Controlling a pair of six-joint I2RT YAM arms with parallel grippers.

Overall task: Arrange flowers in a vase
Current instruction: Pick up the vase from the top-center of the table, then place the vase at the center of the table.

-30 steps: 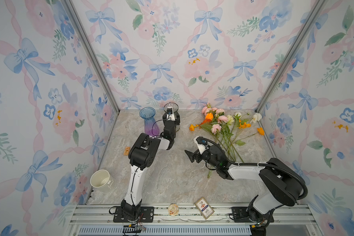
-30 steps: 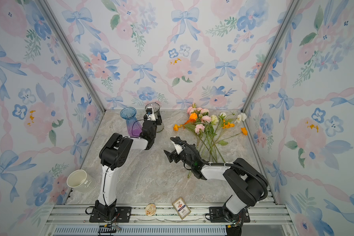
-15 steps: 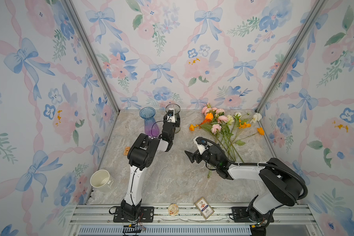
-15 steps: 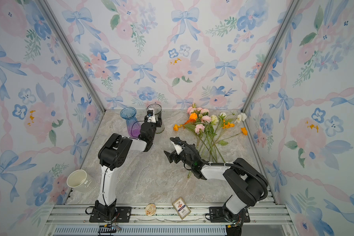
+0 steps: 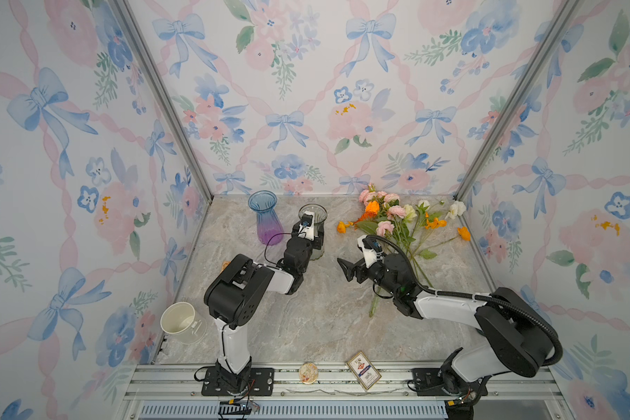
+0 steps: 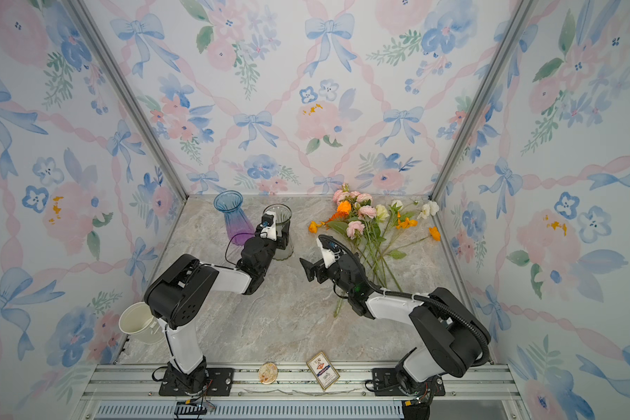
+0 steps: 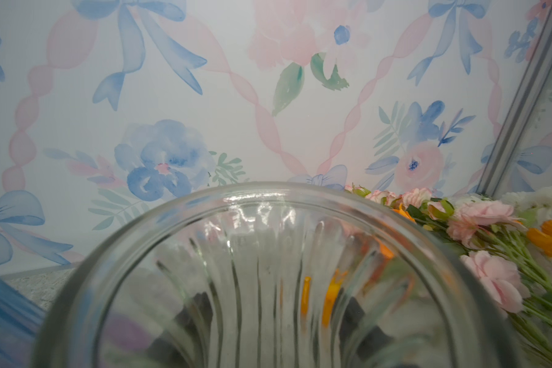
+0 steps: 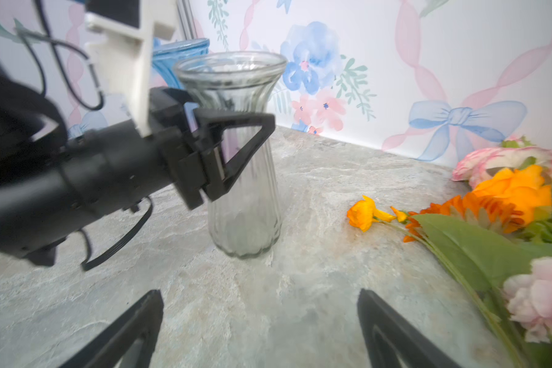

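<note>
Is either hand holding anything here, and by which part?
The left hand is shut on the clear glass vase at its narrow waist. The right hand is open and empty.

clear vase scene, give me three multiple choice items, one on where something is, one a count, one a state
1. Where do the flowers lie relative to the clear vase?
A) inside it
B) to its left
C) flat on the table to its right

2. How many glass vases stand on the table?
A) one
B) two
C) three

3. What are the left gripper's jaws doing?
A) shut on the clear vase's neck
B) open above the table
C) shut on a stem

Answers:
1 C, blooms and stems lie on the table on the right arm's side.
2 B, the clear vase and a blue-to-purple vase.
3 A, the right wrist view shows the jaws clasping the neck.
</note>
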